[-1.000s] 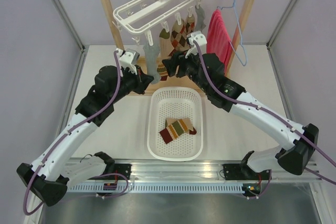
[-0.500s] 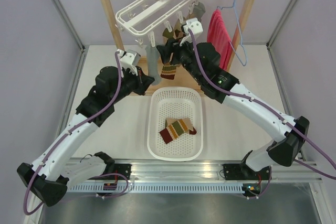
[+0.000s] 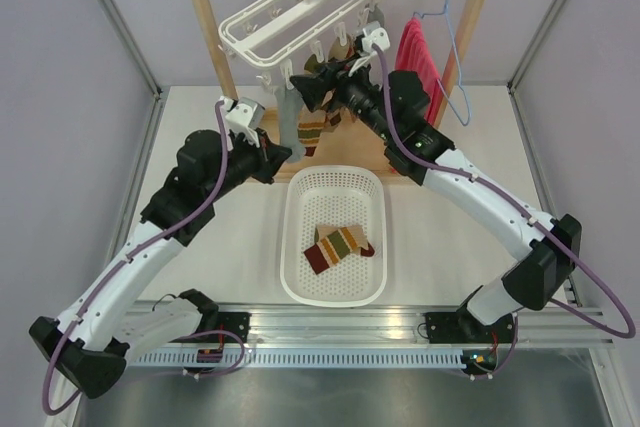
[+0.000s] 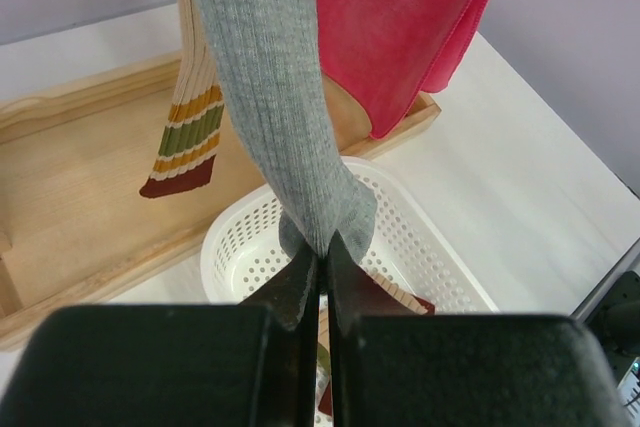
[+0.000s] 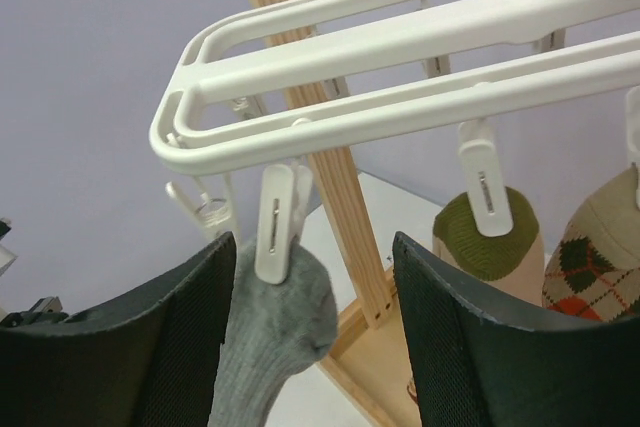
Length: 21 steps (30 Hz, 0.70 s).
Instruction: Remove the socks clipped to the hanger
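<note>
The white hanger [image 3: 300,17] hangs from the wooden rail. A grey sock [image 3: 290,112] dangles from one of its clips [image 5: 275,217]. My left gripper [image 3: 285,154] is shut on the lower end of that grey sock [image 4: 275,97], which is stretched upward from the fingertips [image 4: 322,252]. My right gripper [image 5: 315,277] is open, its fingers [image 5: 190,347] either side of the clip and the top of the grey sock [image 5: 270,337]. An olive-toed striped sock [image 5: 490,237] and an argyle sock [image 5: 600,257] hang clipped further right. Below them the striped sock's cuff [image 4: 190,127] hangs free.
A white perforated basket [image 3: 300,192] lies below the hanger with a striped sock [image 3: 335,245] in it. The wooden rack's post [image 3: 215,37] stands beside the hanger. A red towel [image 3: 415,62] and a blue wire hanger [image 3: 455,47] hang at the right.
My right gripper has risen and moved left from the hanging socks' lower part to the grey sock's clip, opening a little wider. The left gripper stays shut on the grey sock.
</note>
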Tool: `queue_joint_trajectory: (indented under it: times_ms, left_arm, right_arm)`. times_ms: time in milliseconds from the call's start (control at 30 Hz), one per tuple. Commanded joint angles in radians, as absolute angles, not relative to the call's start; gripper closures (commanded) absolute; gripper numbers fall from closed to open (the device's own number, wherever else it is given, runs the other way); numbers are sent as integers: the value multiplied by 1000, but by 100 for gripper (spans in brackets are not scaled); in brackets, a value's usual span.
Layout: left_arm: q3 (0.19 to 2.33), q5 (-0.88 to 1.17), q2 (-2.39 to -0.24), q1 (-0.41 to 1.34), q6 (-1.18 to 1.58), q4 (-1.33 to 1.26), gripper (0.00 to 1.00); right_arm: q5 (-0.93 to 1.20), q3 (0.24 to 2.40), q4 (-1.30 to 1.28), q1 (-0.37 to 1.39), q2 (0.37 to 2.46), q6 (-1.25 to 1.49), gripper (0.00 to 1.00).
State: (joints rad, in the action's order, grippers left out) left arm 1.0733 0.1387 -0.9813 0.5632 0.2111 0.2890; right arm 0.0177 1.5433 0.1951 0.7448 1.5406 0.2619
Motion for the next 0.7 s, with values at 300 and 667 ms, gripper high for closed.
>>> queue_joint_trajectory:
  times_ms: [300,667]
  left_arm:
    - [1077,276,-925,554,123,270,98]
    - [1080,328,-923,537,129,270,98]
  right_arm:
    - [435,1513,452,629,1545,436,31]
    - [515,1523,518,612,1606,528,28]
